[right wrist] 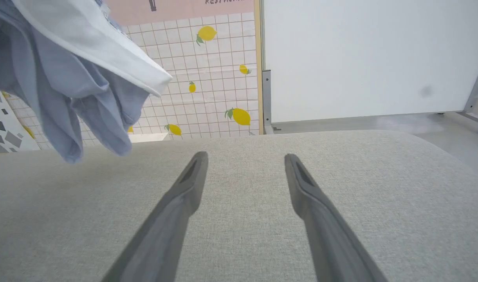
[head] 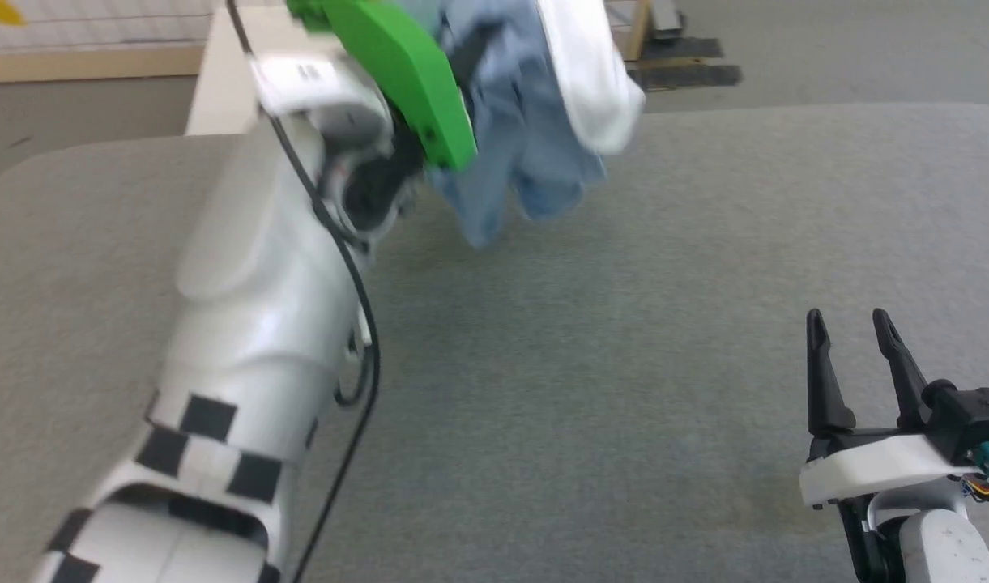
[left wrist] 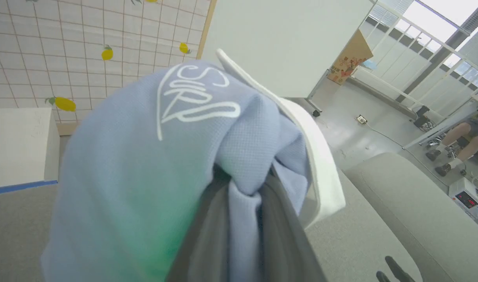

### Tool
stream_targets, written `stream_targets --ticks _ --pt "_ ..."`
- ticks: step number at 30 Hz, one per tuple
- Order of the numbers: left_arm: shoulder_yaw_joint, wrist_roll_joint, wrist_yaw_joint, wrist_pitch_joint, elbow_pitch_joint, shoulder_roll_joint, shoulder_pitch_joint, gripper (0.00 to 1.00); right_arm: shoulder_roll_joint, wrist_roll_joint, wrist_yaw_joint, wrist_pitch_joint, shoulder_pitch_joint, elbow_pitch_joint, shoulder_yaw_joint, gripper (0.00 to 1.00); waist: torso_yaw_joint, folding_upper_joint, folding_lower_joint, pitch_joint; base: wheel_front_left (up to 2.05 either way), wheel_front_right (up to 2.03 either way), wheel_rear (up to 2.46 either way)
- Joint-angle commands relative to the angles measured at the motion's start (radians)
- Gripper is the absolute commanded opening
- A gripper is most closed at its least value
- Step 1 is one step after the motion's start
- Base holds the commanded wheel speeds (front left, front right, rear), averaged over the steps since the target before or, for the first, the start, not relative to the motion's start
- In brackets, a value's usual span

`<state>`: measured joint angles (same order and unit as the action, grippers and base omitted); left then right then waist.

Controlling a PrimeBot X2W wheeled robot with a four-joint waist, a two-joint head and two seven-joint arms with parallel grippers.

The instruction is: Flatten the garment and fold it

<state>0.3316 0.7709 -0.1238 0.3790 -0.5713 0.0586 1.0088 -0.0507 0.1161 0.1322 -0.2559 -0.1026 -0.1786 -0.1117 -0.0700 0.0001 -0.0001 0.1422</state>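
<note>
Garment [head: 518, 121] hangs bunched over far side of table, pinched in L end effector [left wrist: 244, 188], long axis vertical, up-left of R end effector [head: 849, 317], wide open & empty.

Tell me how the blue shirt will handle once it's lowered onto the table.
Probably floppy: the shirt hangs in loose folds from the left hand. Likely light, since one pinch holds all of it clear of the table. The white collar looks stiffer and may hold its shape.
</note>
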Motion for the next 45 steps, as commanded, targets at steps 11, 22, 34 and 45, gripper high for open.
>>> stream_targets --ticks 11,22,34,45 --pt "0.210 -0.052 0.018 0.163 -0.150 0.016 -0.248 0.00 0.001 0.014 -0.002 -0.006 0.022 0.012 -0.005 1.00 -0.064 -0.0001 0.0001 0.025 0.00 0.00 0.00" --pt "0.261 -0.035 0.034 0.234 -0.269 0.003 -0.313 1.00 0.001 0.019 -0.002 -0.006 0.041 -0.002 -0.001 1.00 -0.039 -0.0001 0.0001 0.011 0.00 0.00 0.00" --pt "0.083 0.163 0.032 0.262 -0.053 0.028 -0.242 1.00 0.001 0.037 -0.002 -0.006 0.070 -0.025 0.019 1.00 0.050 -0.0001 0.0001 -0.075 0.00 0.00 0.00" --pt "-0.099 0.007 0.086 -0.258 0.183 0.180 -0.323 1.00 0.001 0.042 -0.002 -0.006 0.071 -0.013 0.017 1.00 0.093 -0.0001 0.0001 -0.081 0.00 0.00 0.00"
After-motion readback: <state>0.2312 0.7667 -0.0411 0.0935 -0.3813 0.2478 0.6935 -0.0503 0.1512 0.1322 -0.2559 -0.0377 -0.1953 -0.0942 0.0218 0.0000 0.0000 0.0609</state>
